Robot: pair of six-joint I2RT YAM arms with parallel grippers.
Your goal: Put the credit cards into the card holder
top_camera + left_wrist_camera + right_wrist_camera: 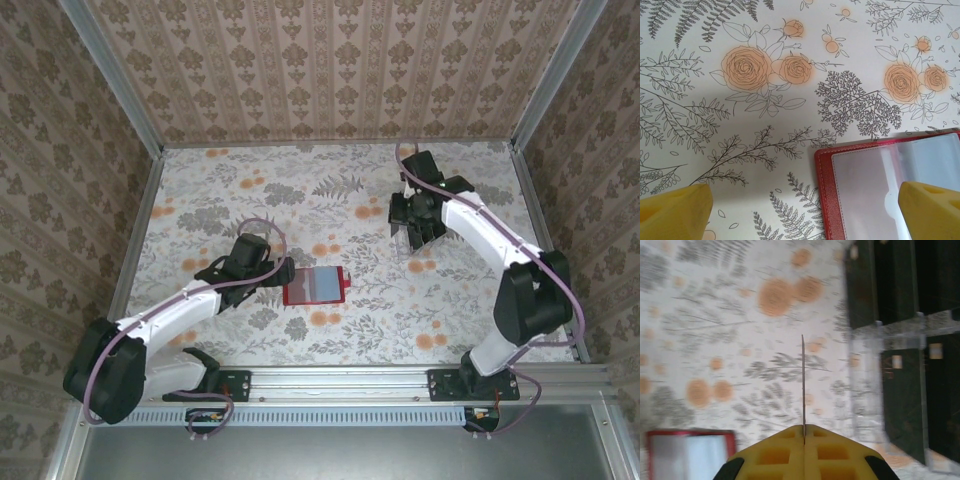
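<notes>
Your left gripper sits low over the table, just left of the card holder, with its jaws spread wide and nothing between them. In the left wrist view one yellow fingertip is over bare floral tabletop and the other overlaps the holder's clear inner sleeve; you cannot tell whether that fingertip touches it. The card holder lies flat and open close to the middle of the table, a little toward the near side. Its red border frames pale, glossy plastic pockets. Your right gripper is over the far right part of the table, well apart from the holder. Its fingers are pressed together on a thin card, which the right wrist camera sees edge-on as a fine dark line rising straight out of the yellow pads. Just to the right of that gripper in the same blurred view stands the clear rack, and the remaining credit cards sit dark in its slots. The card holder shows at the lower left corner of that view.
</notes>
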